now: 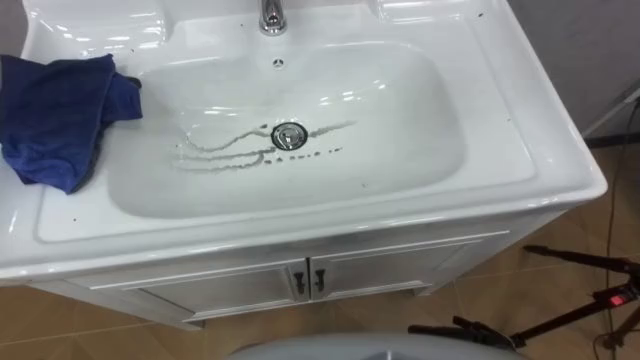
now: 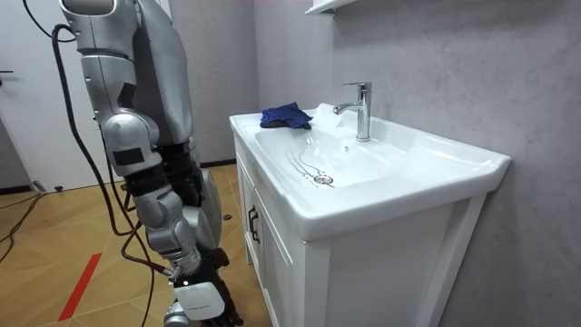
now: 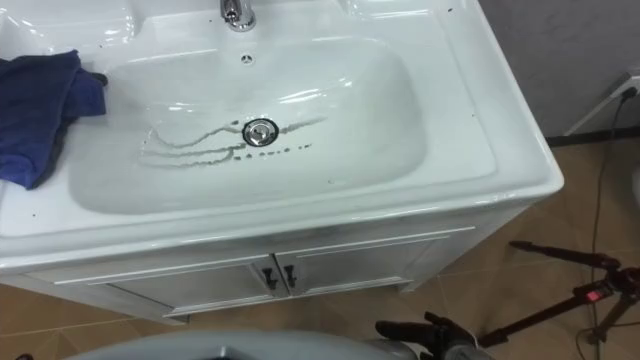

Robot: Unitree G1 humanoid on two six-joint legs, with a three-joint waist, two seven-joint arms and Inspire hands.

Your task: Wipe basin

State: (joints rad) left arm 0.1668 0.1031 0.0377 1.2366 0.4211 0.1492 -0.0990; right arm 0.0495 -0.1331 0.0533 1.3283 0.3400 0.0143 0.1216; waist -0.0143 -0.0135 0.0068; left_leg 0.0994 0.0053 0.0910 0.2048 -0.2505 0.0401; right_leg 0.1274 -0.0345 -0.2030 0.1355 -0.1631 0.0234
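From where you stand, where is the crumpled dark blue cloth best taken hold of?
Take the crumpled dark blue cloth by its heaped middle folds, probably coming down from above on your left. It lies bunched on the flat ledge of the white basin, so its edges offer little to catch.

The basin (image 1: pixel 400 100) is smooth, glossy white ceramic, marked with dull grey gritty streaks (image 1: pixel 225 150) beside the shiny metal drain (image 1: pixel 288 135). The tap (image 2: pixel 361 109) is polished metal. The blue cloth (image 1: pixel 55 120) is soft, matt, crumpled fabric. The cabinet (image 1: pixel 220 288) is smooth white, and the wall (image 2: pixel 454 73) is rough, matt grey.
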